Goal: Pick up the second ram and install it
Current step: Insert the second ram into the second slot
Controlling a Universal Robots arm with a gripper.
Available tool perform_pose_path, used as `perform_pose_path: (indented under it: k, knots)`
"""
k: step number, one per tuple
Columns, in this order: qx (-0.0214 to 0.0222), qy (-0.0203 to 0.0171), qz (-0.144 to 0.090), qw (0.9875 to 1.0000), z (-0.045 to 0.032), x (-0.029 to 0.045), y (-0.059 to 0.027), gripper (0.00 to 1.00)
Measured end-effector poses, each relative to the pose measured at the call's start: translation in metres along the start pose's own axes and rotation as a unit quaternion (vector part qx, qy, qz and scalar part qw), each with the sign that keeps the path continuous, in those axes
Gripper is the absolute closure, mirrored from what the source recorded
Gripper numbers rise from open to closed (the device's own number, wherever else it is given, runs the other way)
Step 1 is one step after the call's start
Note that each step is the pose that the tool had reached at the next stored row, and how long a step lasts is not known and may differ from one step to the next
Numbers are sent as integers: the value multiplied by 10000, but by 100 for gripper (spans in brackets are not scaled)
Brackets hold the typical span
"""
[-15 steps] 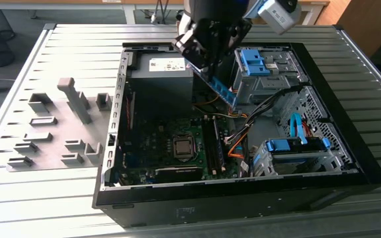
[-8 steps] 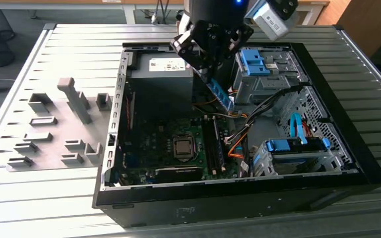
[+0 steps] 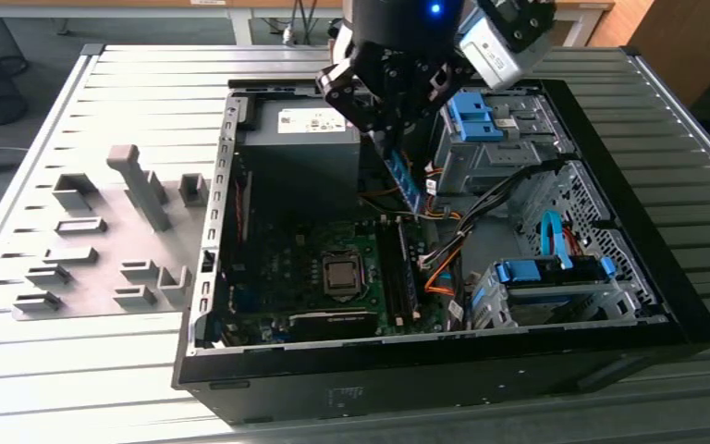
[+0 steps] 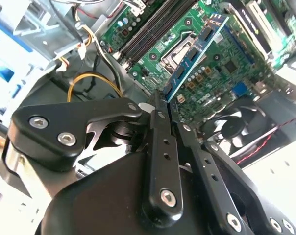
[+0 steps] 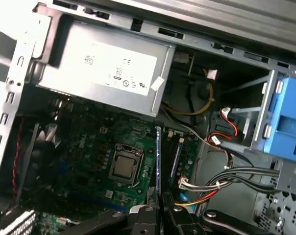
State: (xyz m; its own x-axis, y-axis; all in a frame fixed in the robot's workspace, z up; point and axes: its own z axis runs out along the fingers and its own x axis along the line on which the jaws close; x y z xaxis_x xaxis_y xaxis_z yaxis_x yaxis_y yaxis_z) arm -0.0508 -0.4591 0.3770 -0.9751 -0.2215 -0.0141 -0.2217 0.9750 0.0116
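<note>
— While I've got the arm over the open case, what does the gripper [image 3: 386, 116] have?

— My read: its fingers [image 4: 158, 115] are clamped on the second ram [image 3: 405, 180], which hangs edge-down above the motherboard [image 3: 293, 268], clear of the slots. In the second wrist view the stick [image 4: 197, 54] juts out from the fingertips over the CPU socket [image 4: 180, 54].

— What's crowding it?

— On the exterior view's right, a bundle of orange and black cables [image 3: 447, 259] runs just beside the memory slots [image 3: 395, 268]. The grey power supply [image 3: 299, 125] sits at the far end, near the gripper. I count two blue drive caddies: one far [image 3: 472, 116], one near [image 3: 553, 273].

— Outside the case?

— Grey holder blocks [image 3: 115, 240] on the slatted table [image 3: 71, 370], exterior view's left. I can't count them surely.
</note>
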Motion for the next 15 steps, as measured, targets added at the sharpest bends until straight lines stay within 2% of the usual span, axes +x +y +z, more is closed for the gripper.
perform_pose_path:
  k: [3,6,11,15]
  knots:
    - [4,-3,270,9996,17,0,0,86]
    - [8,-6,505,9987,27,0,0,86]
    - [7,-6,519,9987,30,-1,-1,86]
    - [11,-10,813,9967,52,-2,-1,86]
